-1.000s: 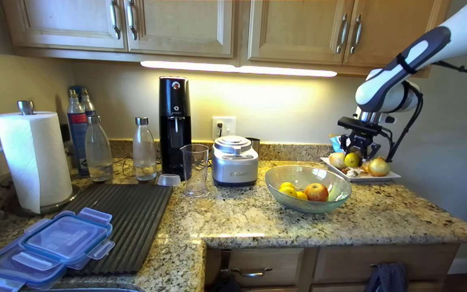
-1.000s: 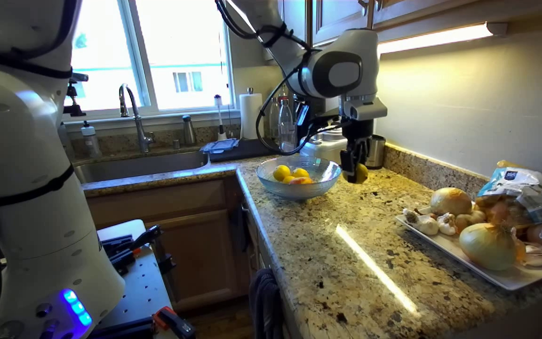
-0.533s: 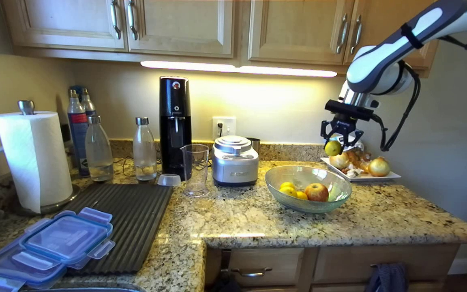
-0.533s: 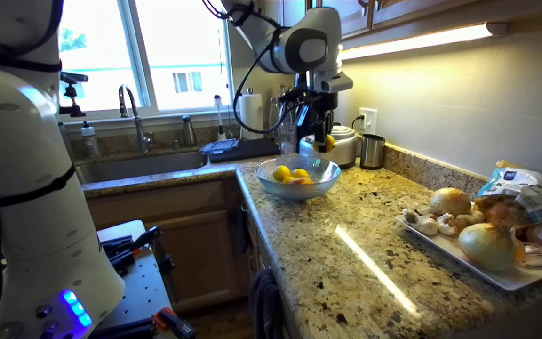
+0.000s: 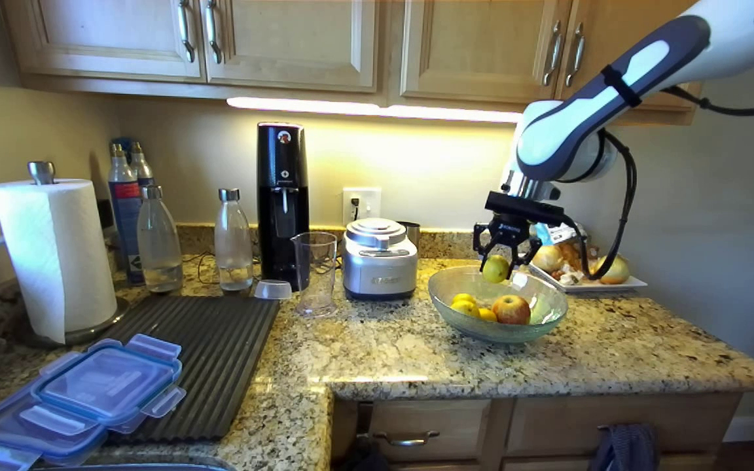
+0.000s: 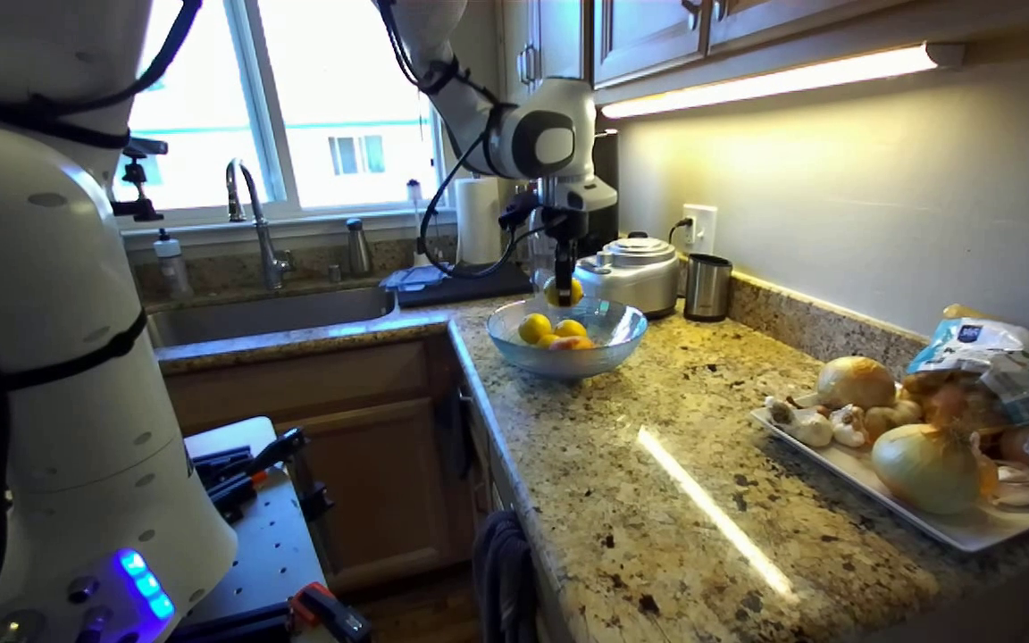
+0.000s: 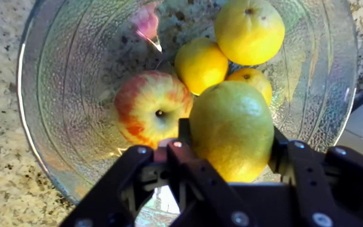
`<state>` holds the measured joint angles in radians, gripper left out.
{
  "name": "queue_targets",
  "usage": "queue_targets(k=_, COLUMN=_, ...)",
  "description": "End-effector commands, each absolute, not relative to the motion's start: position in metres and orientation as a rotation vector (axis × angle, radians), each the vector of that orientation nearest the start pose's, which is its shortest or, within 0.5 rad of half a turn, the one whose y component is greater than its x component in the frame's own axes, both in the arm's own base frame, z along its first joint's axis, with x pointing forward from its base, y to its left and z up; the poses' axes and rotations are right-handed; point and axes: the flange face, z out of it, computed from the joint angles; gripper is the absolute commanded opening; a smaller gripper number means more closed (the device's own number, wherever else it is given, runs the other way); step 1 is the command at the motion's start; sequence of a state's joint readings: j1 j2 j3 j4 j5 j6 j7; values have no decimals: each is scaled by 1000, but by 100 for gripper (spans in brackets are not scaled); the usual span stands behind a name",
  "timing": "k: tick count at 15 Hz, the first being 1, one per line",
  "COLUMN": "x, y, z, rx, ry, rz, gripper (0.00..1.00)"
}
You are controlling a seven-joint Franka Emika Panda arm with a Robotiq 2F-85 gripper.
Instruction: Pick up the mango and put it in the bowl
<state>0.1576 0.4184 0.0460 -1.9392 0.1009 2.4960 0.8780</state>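
Note:
The mango (image 5: 495, 269) is a yellow-green, rounded fruit. My gripper (image 7: 231, 135) is shut on it, with one black finger on each side. In an exterior view the gripper (image 6: 565, 297) and mango (image 6: 576, 291) hang over the bowl, close to rim height. The bowl (image 5: 514, 335) is wide clear glass with a greenish tint. It fills most of the wrist view (image 7: 65, 94), below the mango. It holds a red-yellow apple (image 7: 153, 107) and several yellow fruits (image 7: 249, 31). The mango hides part of one yellow fruit in the wrist view.
A white plate (image 6: 916, 522) with onions, garlic and a bag (image 6: 1006, 366) stands at the counter's end. A silver cooker (image 5: 380, 269) and a clear pitcher (image 5: 316, 278) stand beside the bowl. A metal tumbler (image 6: 707, 288) stands by the wall. Cabinets (image 5: 482, 52) hang above.
My gripper, with the mango held throughout, rose and moved left in both exterior views, from near the plate's side to over the bowl, then came lower. The bowl and its fruit stayed still.

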Motion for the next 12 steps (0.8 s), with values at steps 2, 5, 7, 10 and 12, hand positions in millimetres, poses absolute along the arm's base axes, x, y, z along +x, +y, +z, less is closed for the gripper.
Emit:
queue_targets(k=2, x=647, y=119, z=257, rx=-2852, ry=1049, rz=-207, gripper=30)
queue_targets(k=5, x=663, y=108, z=245, rx=-2871, ry=1066, rz=-249, gripper=30)
queue_targets(k=7, x=670, y=103, z=240, rx=-2879, ry=1079, rz=-254, gripper=80)
queue_targets(k=10, x=672, y=102, z=245, rx=-2878, ry=1069, rz=-247, gripper=86)
queue_targets(k=12, x=669, y=105, z=254, rx=-2882, ry=1032, rz=-237, gripper=97)
